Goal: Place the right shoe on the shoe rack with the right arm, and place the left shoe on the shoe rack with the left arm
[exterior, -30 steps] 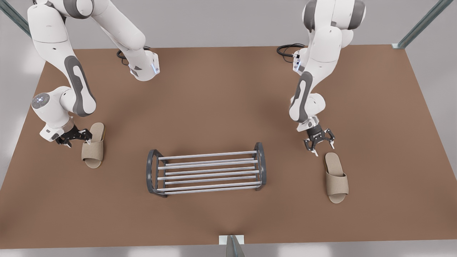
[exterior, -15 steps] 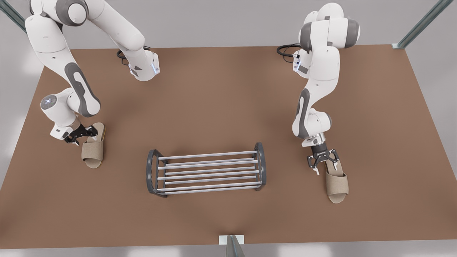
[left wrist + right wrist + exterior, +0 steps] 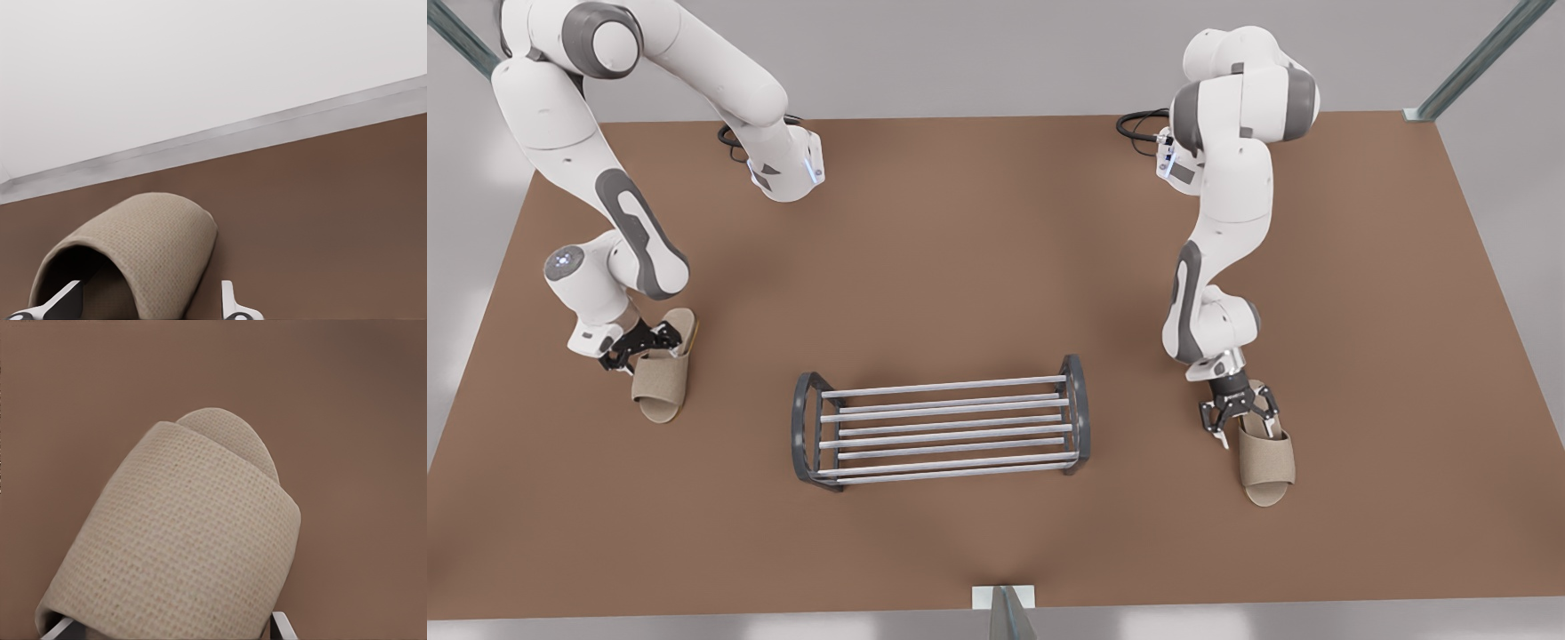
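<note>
The left shoe, a beige slipper, lies flat at the front view's left. My left gripper is open at its heel end. One finger is inside the slipper's mouth and the other is outside its side wall. The right shoe, a matching slipper, lies at the front view's right. My right gripper is open over its heel end, with a finger on each side of the upper. The shoe rack, silver bars between dark end frames, stands empty between the two slippers.
Everything rests on a brown table. Both arm bases and their black cables are at the far edge. A metal post stands at the middle of the near edge. Bare table separates each slipper from the rack.
Both grippers have moved from beside the slippers to the heel ends. The right one came down toward the near edge. The left one slid sideways onto its slipper, nudging the heel slightly.
</note>
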`<state>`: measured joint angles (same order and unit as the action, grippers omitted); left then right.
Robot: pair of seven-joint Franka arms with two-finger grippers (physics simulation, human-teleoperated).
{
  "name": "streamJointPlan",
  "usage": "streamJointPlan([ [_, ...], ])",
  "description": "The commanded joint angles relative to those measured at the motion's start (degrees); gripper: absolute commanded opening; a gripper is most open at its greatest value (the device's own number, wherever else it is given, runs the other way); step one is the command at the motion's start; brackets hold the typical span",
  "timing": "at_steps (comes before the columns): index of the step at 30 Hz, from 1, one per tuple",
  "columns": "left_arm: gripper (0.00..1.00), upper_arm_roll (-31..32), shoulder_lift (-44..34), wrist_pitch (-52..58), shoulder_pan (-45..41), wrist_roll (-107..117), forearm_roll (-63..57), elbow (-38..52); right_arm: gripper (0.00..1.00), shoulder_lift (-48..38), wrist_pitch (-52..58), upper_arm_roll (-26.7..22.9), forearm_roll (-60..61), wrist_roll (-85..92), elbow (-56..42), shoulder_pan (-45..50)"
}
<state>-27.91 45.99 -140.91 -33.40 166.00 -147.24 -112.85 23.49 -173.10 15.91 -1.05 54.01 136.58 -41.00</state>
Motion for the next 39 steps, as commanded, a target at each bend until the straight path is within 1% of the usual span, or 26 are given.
streamJointPlan([
  [1, 1.00, 0.1, 0.3, -1.7, 0.4, 56.4, 0.1, 0.7, 1.00, 0.2, -2.0, 0.3, 0.1, 3.5, -0.3, 0.0],
  [3, 1.00, 0.5, 1.5, -2.3, 1.2, 56.3, 0.0, 2.4, 1.00, 0.2, -2.0, 0.5, 0.1, 3.5, -0.5, -0.1],
  [9, 1.00, 0.7, 1.8, -3.8, 1.4, 56.0, 0.0, 3.3, 1.00, 0.1, -2.0, 0.8, 0.1, 3.6, -1.2, -0.7],
  [10, 1.00, 0.7, 1.8, -3.8, 1.4, 55.9, 0.0, 3.4, 1.00, 0.1, -2.0, 2.1, 0.1, 3.6, -1.2, -1.8],
  [13, 1.00, 0.4, 1.5, -4.8, 1.4, 55.7, 0.0, 3.5, 1.00, 0.1, -1.9, 3.6, 0.1, 4.0, -0.9, -4.3],
  [19, 1.00, 0.1, 1.4, -6.9, 1.4, 55.5, 0.0, 4.7, 1.00, 0.1, -1.9, 3.8, 0.0, 4.0, -1.1, -4.6],
  [21, 0.95, -0.1, 1.4, -8.1, 1.4, 55.5, 0.0, 5.5, 1.00, 0.1, -1.9, 3.8, 0.0, 4.0, -1.3, -4.7],
  [23, 0.95, -0.6, 0.5, -9.2, 1.4, 55.5, 0.0, 5.5, 1.00, 0.1, -2.0, 4.0, 0.0, 4.0, -1.7, -4.8],
  [24, 0.93, -0.9, 0.4, -9.5, 1.4, 55.3, 0.0, 5.6, 1.00, 0.1, -2.0, 4.0, 0.0, 4.0, -1.8, -4.8],
  [25, 0.85, -0.9, 0.4, -9.5, 1.4, 55.3, 0.0, 6.2, 1.00, 0.2, -2.0, 4.0, 0.0, 3.8, -2.0, -4.7],
  [26, 0.69, -0.9, 0.4, -9.5, 1.4, 55.3, 0.0, 6.2, 1.00, 0.2, -2.0, 4.0, 0.0, 3.7, -2.1, -4.6],
  [27, 0.62, -1.0, 0.4, -9.5, 1.4, 54.7, 0.0, 6.2, 1.00, 0.4, -2.1, 4.0, 0.0, 3.6, -2.2, -4.6],
  [29, 0.62, -1.2, 0.4, -9.5, 1.2, 53.9, -0.1, 6.3, 1.00, 1.6, -2.2, 4.0, 0.0, 3.6, -3.2, -4.6],
  [30, 0.58, -1.3, 0.4, -9.5, 1.2, 52.1, 0.0, 6.3, 1.00, 2.3, -2.5, 4.0, 0.0, 3.6, -3.7, -4.6],
  [31, 0.51, -1.3, 0.4, -9.5, 1.2, 52.1, -0.1, 6.3, 1.00, 2.3, -2.6, 4.0, 0.0, 3.6, -3.8, -4.6],
  [32, 0.48, -1.3, 0.4, -9.5, 1.1, 52.0, -0.1, 6.3, 1.00, 2.3, -2.7, 4.0, 0.0, 3.6, -3.8, -4.6],
  [33, 0.39, -1.3, 0.2, -9.5, 1.1, 51.7, -0.1, 6.3, 0.96, 2.5, -2.9, 4.0, 0.0, 3.6, -3.8, -4.5],
  [34, 0.36, -1.4, 0.2, -9.5, 1.0, 51.3, -0.1, 6.3, 0.91, 2.6, -2.9, 4.0, 0.0, 3.6, -3.8, -4.5],
  [35, 0.35, -1.4, 0.1, -9.5, 0.9, 50.8, 0.0, 6.3, 0.86, 2.6, -2.9, 4.0, 0.0, 3.6, -3.8, -4.5],
  [37, 0.33, -1.4, -0.2, -9.4, 0.8, 49.8, -0.1, 6.4, 0.71, 2.7, -2.9, 4.0, 0.0, 3.6, -3.8, -4.6],
  [39, 0.23, -1.4, -0.7, -9.5, 0.4, 49.3, -0.1, 6.4, 0.63, 2.6, -2.9, 4.0, 0.0, 3.6, -3.8, -4.6],
])
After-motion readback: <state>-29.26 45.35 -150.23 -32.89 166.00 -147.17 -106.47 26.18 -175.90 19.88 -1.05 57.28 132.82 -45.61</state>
